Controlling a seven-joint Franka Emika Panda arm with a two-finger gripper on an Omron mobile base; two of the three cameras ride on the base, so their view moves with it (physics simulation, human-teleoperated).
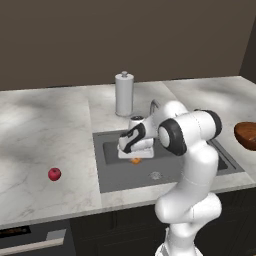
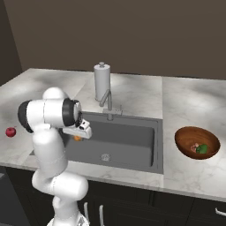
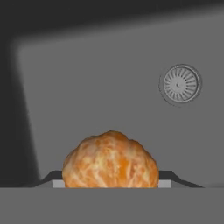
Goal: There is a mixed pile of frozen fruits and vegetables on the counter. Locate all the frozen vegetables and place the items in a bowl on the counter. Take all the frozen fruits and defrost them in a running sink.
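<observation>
The gripper (image 1: 135, 159) hangs over the left part of the dark-grey sink (image 1: 112, 177), its jaws clamped on the orange (image 3: 110, 159), which sits between the two finger tips (image 3: 51, 177) in the hand view and peeks out as a small orange spot just below the hand in both base views. Beneath and beyond the gripper lies the flat sink floor, with the round silver drain (image 3: 180, 84) off to one side of the fruit and well apart from it. Behind the gripper, at the far rim of the basin, stands the thin silver faucet (image 2: 107, 104), and further back on the marble counter (image 1: 45, 125) rises the paper-towel cylinder (image 1: 124, 93). Well away from the gripper, across the sink's left edge and out on the open counter, rests the red apple (image 1: 54, 174). On the opposite side, past the sink's right rim, the reddish-brown bowl (image 2: 187, 148) sits on the counter, holding the green rounded piece (image 2: 202, 149) with a smaller pale-brownish item, the mushroom (image 2: 194, 147), just beside it; its shape is too small to make out clearly.
</observation>
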